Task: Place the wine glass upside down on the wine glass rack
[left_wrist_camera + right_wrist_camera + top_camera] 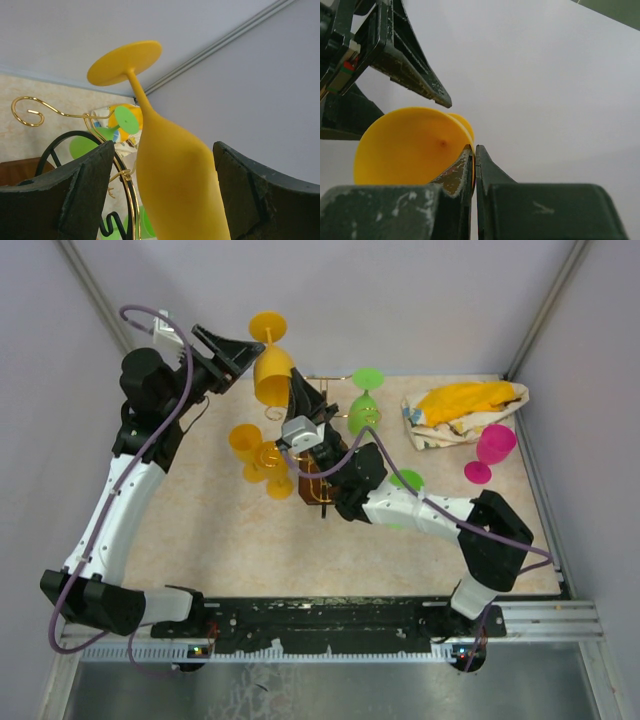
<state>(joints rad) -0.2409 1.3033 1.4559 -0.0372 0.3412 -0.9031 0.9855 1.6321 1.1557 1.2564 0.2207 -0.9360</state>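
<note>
Two robot hands meet at one yellow wine glass (175,180), which is foot up and mouth down, raised above the bench (200,530) at the back left of the wine glass rack (315,480). The right hand (474,150) is pressed together on the thin wall of the bowl at its rim, one finger inside the mouth and one outside. The left hand (162,147) stands wide apart, with a finger on each side of the bowl and a gap showing on one side only, so it does not appear to grip. A curled gold wire arm of the rack passes just beside the bowl. Whether the glass rests on any arm cannot be told.

The glass looks like smooth coloured plastic, so it is probably light, stiff and unlikely to shatter, but slick. A pinch on the rim alone gives little hold and lets the glass swing. The wide part of the bowl, or the narrow neck under the foot, seems the surer place to take it.
</note>
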